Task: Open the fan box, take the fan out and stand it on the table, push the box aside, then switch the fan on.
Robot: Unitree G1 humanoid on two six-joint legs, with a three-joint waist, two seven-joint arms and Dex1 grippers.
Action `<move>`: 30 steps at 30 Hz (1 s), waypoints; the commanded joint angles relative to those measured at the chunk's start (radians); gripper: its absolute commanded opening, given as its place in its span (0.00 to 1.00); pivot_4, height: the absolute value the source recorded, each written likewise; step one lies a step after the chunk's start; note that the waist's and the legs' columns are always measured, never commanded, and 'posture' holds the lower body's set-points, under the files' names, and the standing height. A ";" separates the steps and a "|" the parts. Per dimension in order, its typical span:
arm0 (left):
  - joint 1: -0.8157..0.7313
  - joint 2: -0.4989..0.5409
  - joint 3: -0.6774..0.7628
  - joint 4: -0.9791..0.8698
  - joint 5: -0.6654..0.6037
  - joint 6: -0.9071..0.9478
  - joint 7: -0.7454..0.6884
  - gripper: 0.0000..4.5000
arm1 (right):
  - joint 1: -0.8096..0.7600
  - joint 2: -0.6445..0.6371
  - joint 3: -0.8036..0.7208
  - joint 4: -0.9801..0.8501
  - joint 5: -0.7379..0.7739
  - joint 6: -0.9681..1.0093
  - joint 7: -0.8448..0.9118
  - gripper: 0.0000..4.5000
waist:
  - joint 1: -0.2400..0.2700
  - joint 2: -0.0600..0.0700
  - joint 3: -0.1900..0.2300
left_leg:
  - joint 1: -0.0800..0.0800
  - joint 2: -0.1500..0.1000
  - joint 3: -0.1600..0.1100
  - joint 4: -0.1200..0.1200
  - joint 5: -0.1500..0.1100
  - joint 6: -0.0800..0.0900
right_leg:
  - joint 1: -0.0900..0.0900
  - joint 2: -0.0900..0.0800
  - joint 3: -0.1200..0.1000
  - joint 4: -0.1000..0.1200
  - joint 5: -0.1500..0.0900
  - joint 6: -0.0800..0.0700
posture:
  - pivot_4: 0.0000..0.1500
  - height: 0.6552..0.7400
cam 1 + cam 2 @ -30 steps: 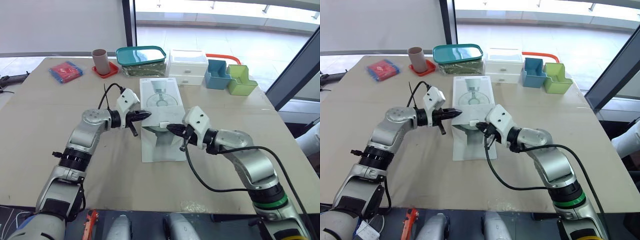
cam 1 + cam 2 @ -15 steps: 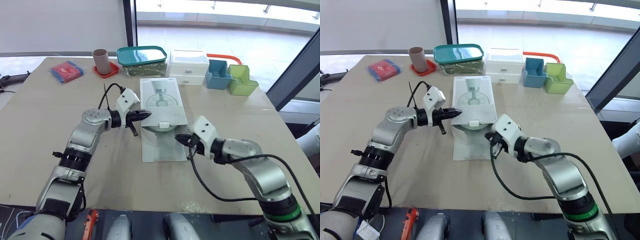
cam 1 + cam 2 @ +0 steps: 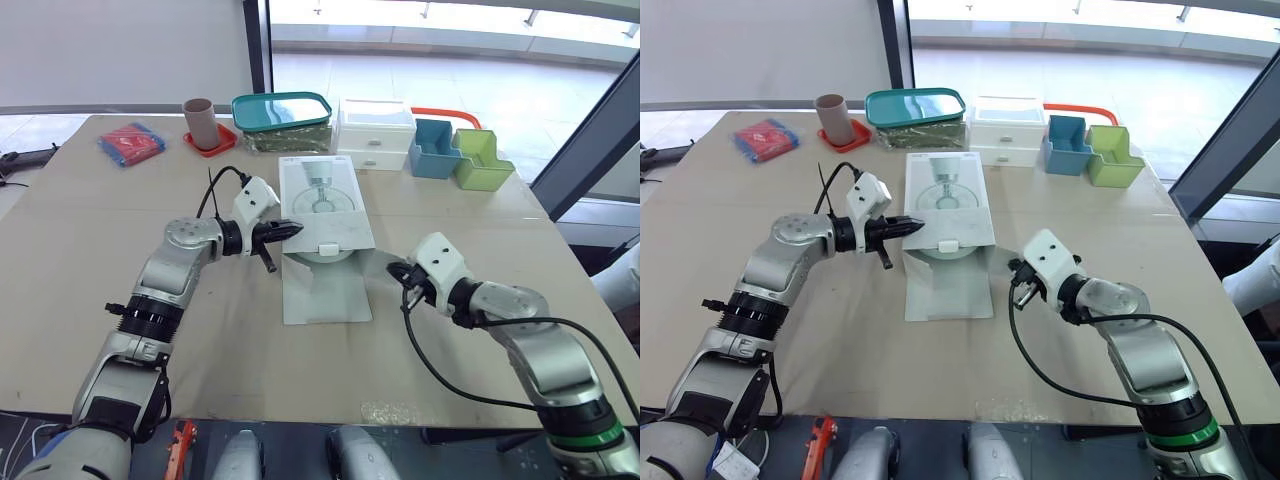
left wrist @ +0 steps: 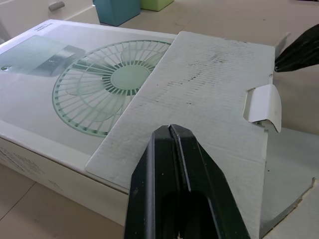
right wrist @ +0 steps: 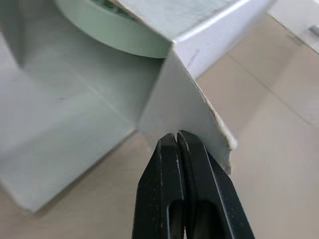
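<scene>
The white fan box (image 3: 320, 195) lies flat mid-table with a fan picture on top. Its near end is open: the lid flap with a tab (image 3: 328, 248) sticks out, the bottom flap (image 3: 325, 295) lies on the table, and the right side flap (image 3: 375, 262) is splayed outward. The pale green fan (image 3: 318, 255) shows inside. My left gripper (image 3: 292, 230) is shut, its tips against the box's left edge by the lid flap (image 4: 209, 94). To the right of the opening, my right gripper (image 3: 396, 271) is shut with its fingertips (image 5: 178, 144) at the side flap's (image 5: 184, 104) ragged edge.
Along the far edge stand a red packet (image 3: 132, 143), a cup on a red coaster (image 3: 200, 122), a teal-lidded container (image 3: 283, 112), a white drawer unit (image 3: 377, 133), a blue bin (image 3: 434, 148) and a green bin (image 3: 482, 158).
My right gripper has drawn away to the right from the box's open end, and the right side flap has swung outward. The left gripper has stayed put.
</scene>
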 commanded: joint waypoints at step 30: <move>0.018 -0.012 0.004 -0.062 -0.009 0.015 -0.003 0.00 | -0.124 0.149 0.039 0.184 -0.089 -0.263 0.005 0.01 | -0.001 0.000 0.000 | 0.000 0.000 0.000 0.000 0.000 0.000 | 0.000 0.000 0.000 0.000 0.000 -0.001 | 1.00 1.00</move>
